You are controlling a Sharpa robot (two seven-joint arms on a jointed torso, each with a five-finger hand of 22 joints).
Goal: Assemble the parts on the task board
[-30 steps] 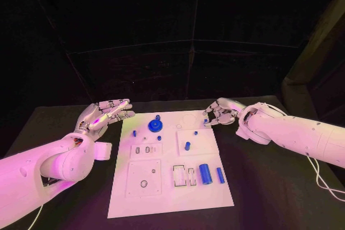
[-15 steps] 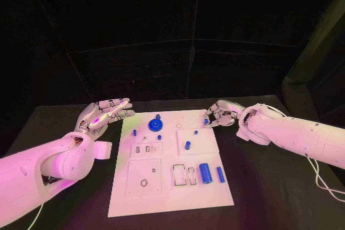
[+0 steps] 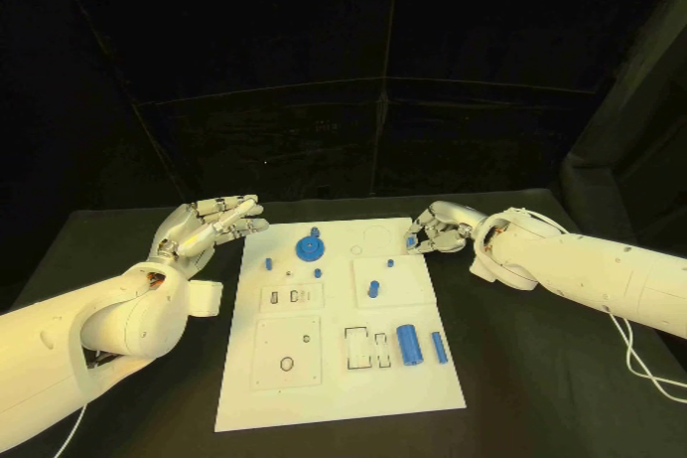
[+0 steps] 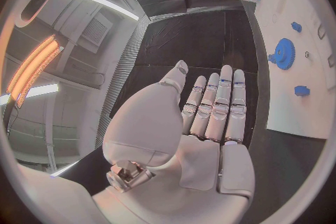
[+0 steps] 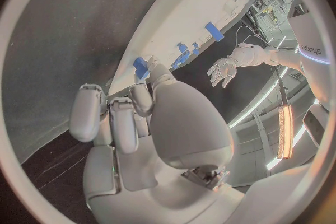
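Observation:
The white task board point(image 3: 333, 379) lies in the middle of the black table. On it are a blue gear point(image 3: 310, 248), several small blue pegs point(image 3: 372, 290), a thick blue cylinder point(image 3: 408, 345) and a thin blue rod point(image 3: 438, 349). My right hand point(image 3: 438, 228) hovers at the board's far right edge, its fingers curled, and pinches a small blue peg point(image 3: 411, 241) at the fingertips; the right wrist view shows this peg point(image 5: 140, 65) by the thumb. My left hand point(image 3: 209, 225) is held flat and open beside the board's far left corner, holding nothing. The gear point(image 4: 283, 54) lies beyond its fingertips point(image 4: 223, 75).
The board has recessed slots point(image 3: 363, 348) near the cylinder and a plate with a hole point(image 3: 287, 364) at its near left. Bare black table point(image 3: 544, 379) surrounds the board. A thin cable point(image 3: 640, 359) trails at the right edge.
My right hand has shifted slightly to the right with the small peg still at its fingertips. The left hand has not moved.

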